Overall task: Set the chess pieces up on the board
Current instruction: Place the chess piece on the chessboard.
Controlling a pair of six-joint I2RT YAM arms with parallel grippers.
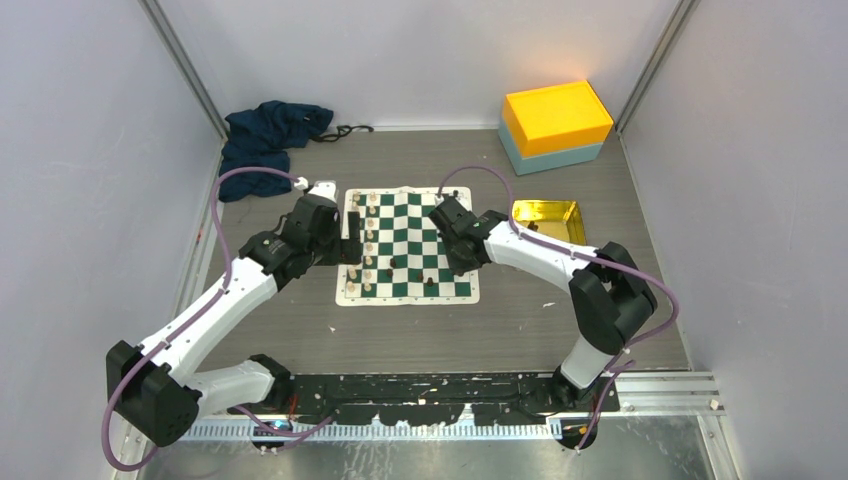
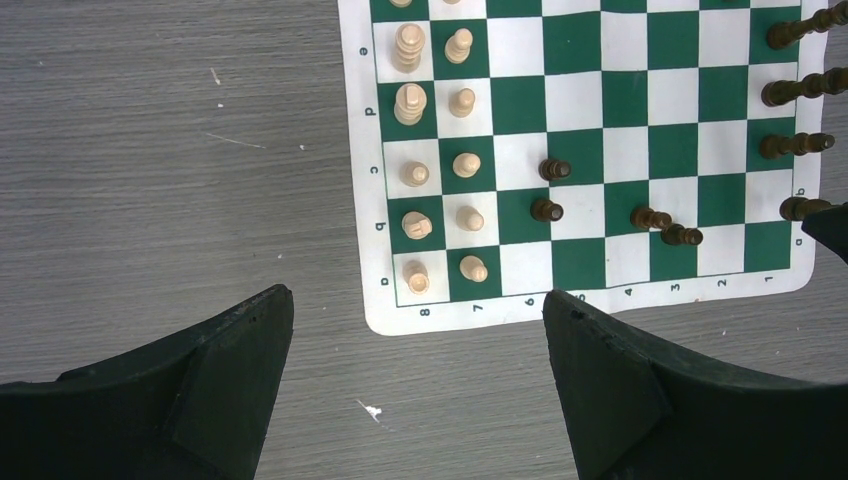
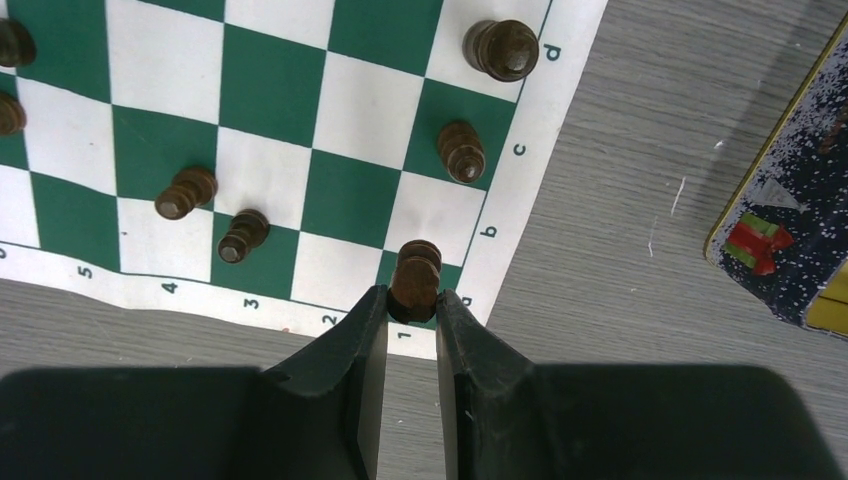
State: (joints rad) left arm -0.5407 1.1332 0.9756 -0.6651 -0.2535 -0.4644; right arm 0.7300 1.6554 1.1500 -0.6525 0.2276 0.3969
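Note:
The green and white board (image 1: 400, 235) lies mid-table. Cream pieces (image 1: 368, 245) stand in two columns at its left edge, also in the left wrist view (image 2: 467, 160). Several dark pieces (image 2: 555, 170) stand loose mid-board, and others line the right edge (image 3: 500, 48). My right gripper (image 3: 412, 295) is shut on a dark brown piece (image 3: 415, 272) over the corner square marked a1. In the top view the right gripper (image 1: 462, 268) is at the board's near right corner. My left gripper (image 2: 417, 296) is open and empty over the table by the middle of the board's left edge.
A shiny gold tray (image 1: 548, 215) lies just right of the board, its edge in the right wrist view (image 3: 790, 230). An orange and teal box (image 1: 555, 125) stands at the back right. A dark blue cloth (image 1: 270, 135) lies at the back left.

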